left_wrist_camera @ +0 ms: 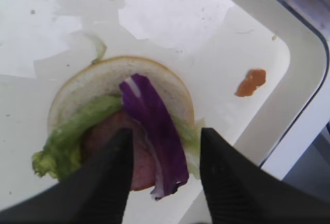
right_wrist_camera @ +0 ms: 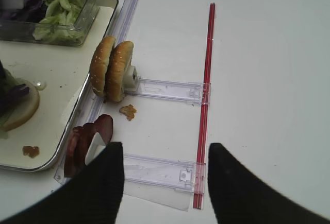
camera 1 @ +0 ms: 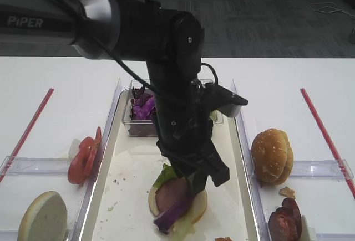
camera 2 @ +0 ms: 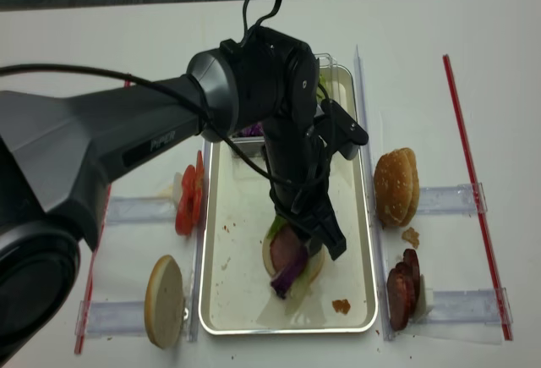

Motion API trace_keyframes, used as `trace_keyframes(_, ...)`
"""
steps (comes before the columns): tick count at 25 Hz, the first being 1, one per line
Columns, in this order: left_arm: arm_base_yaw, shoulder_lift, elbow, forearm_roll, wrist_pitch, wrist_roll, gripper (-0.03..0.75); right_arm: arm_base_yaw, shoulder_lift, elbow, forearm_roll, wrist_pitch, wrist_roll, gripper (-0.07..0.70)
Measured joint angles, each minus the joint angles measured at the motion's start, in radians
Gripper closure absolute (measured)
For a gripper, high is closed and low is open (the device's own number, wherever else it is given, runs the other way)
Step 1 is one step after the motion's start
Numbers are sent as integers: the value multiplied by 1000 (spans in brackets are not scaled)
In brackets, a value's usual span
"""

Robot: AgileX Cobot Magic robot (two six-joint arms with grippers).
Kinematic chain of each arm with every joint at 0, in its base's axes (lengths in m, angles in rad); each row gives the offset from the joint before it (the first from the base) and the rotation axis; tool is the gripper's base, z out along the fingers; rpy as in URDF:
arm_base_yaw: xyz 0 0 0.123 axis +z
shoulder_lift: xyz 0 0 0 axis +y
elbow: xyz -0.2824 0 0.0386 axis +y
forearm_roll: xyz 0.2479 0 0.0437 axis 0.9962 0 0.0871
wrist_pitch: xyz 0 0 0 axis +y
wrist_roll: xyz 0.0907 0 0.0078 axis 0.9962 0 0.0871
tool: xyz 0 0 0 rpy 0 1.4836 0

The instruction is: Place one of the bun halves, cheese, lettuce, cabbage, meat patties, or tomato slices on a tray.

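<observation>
White "PiPER" lettering on black left arm [camera 1: 83, 22] above tray [camera 1: 111, 196].

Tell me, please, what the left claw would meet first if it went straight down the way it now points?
Probably the long purple cabbage strip, which lies between the open fingers of the left claw, on the pinkish meat patty atop the pale bun half on the cream-white tray. Depth is unclear.

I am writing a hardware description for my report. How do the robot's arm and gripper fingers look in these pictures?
The left arm is dark grey to black with rounded joints, a silver band near one joint and pale "PIPER" lettering on its side. Thin black cables loop along it. The left gripper has broad black fingers with a finely textured surface. The right gripper shows two similar black fingers.
</observation>
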Motion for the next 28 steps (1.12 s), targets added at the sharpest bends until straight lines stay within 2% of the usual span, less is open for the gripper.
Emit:
trace_keyframes(3, 0, 0, -50, 26, 43, -18, 419, 0, 0, 0, 0, 0, 0, 238)
trace_keyframes(7, 0, 0, -90, 50, 60, -68, 419, 0, 0, 0, 0, 0, 0, 238)
trace_keyframes(15, 0, 2, -110, 54, 65, -180, 419, 0, 0, 0, 0, 0, 0, 239)
trace_keyframes(28, 85, -2, -110, 23, 65, -201, 419, 0, 0, 0, 0, 0, 0, 239)
